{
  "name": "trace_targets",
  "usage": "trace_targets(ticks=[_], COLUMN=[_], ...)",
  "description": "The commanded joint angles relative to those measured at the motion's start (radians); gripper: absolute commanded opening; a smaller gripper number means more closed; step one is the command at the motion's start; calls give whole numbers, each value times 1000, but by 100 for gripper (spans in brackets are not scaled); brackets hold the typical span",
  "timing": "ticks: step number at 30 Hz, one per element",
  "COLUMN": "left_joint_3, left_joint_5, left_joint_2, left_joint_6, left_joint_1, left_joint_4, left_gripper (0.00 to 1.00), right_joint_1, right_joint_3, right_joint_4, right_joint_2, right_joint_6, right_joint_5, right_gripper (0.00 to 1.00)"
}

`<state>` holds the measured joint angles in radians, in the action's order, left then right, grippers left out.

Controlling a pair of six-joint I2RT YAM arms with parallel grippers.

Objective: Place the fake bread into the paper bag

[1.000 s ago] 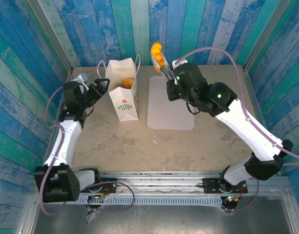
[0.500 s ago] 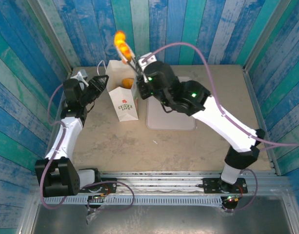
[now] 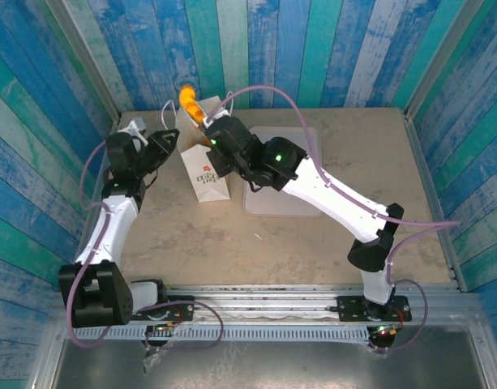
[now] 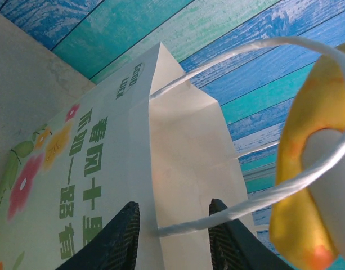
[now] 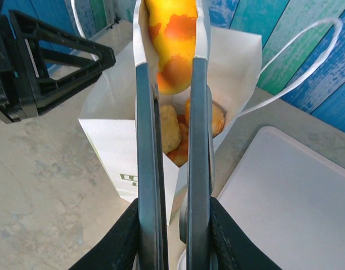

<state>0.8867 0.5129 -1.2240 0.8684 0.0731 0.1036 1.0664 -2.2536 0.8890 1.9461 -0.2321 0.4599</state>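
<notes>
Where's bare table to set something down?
Free: the near half of the table, in front of the bag and tray, and the strip right of the tray. Crowded around the bag, with the left claw beside it and tongs overhead.

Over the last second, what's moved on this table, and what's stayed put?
The right pincer, shut on the tongs, swung left from above the tray to above the paper bag, carrying the orange pastry pinched in the tongs. The left pincer narrowed around the bag's handle, though a gap remains. The bag, the tray and the pastries already inside stayed where they were.
</notes>
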Motion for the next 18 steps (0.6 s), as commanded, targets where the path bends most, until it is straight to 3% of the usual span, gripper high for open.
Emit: trace_targets(ticks=[1,7,18], left_joint_3=[-11,-20,-22], left_joint_5=[-12,-28,-53], left_joint_2=[-15,-3,8], left_joint_6=[-12,-17,-26], left_joint_1=[4,5,5], left_joint_4=[12,4,-15], left_gripper=[33,24,20], right_joint_1=[3,-3,-10], right_joint_3=[-26,-20,-20], right_joint_4=[21,54,81], right_joint_2=[24,43,60], right_joint_6=[-28,-44,-47], right_joint_5=[18,13,7], right_gripper=[26,27,30])
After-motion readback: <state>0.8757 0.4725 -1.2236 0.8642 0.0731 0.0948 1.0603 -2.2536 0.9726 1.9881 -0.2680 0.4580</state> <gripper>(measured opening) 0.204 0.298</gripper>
